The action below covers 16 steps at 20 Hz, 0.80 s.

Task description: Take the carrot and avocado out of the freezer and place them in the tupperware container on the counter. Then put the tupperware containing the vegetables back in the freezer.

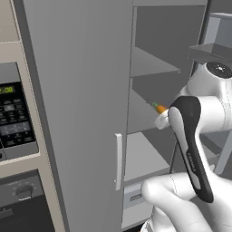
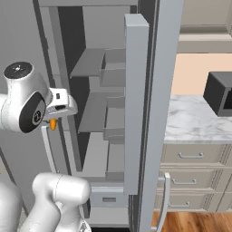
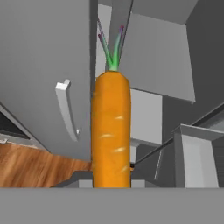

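Observation:
My gripper (image 3: 111, 177) is shut on the carrot (image 3: 111, 131), a bright-orange stick with green leaves that points away from the hand. The carrot (image 1: 161, 108) hangs in the air in front of the freezer's (image 1: 149, 68) open compartment, level with a middle shelf. From the right side its orange end (image 2: 53, 124) pokes out below the hand (image 2: 59, 108). The freezer's left door (image 1: 77, 113) stands shut, with its white bar handle (image 1: 118, 161). The counter (image 2: 190, 122) lies to the right of the freezer. The avocado and the tupperware container are out of view.
A black microwave (image 1: 13, 118) and an oven (image 1: 22, 204) sit left of the freezer door. The second door (image 2: 136, 99), with its inner bins, stands open on the right. A dark boxy appliance (image 2: 219, 93) rests on the counter, over drawers (image 2: 190, 156).

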{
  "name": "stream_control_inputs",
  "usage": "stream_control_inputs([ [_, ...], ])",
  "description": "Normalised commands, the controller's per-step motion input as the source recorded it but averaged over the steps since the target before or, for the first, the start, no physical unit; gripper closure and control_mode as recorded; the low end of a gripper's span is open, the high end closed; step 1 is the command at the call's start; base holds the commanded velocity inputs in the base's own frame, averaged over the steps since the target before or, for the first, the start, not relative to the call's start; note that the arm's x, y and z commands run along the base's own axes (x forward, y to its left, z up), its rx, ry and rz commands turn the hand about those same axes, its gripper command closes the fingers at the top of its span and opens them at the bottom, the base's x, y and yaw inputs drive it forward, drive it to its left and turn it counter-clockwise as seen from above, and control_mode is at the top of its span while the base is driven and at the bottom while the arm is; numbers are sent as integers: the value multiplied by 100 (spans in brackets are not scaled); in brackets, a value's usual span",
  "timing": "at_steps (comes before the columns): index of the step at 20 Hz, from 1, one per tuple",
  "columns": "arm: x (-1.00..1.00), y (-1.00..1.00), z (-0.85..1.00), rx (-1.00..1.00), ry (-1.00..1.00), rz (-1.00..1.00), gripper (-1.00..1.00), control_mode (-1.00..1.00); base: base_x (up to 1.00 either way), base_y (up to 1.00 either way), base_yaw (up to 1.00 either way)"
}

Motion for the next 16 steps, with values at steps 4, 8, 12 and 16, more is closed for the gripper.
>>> stream_control_inputs([
  [4,-50,0,54,0,0,2,100,-100,0,0,0],
  [8,-19,0,17,0,-2,0,100,-100,0,0,0],
  [12,0,0,0,0,0,0,100,-100,0,0,0],
  [16,0,0,0,0,0,0,100,-100,0,0,0],
])
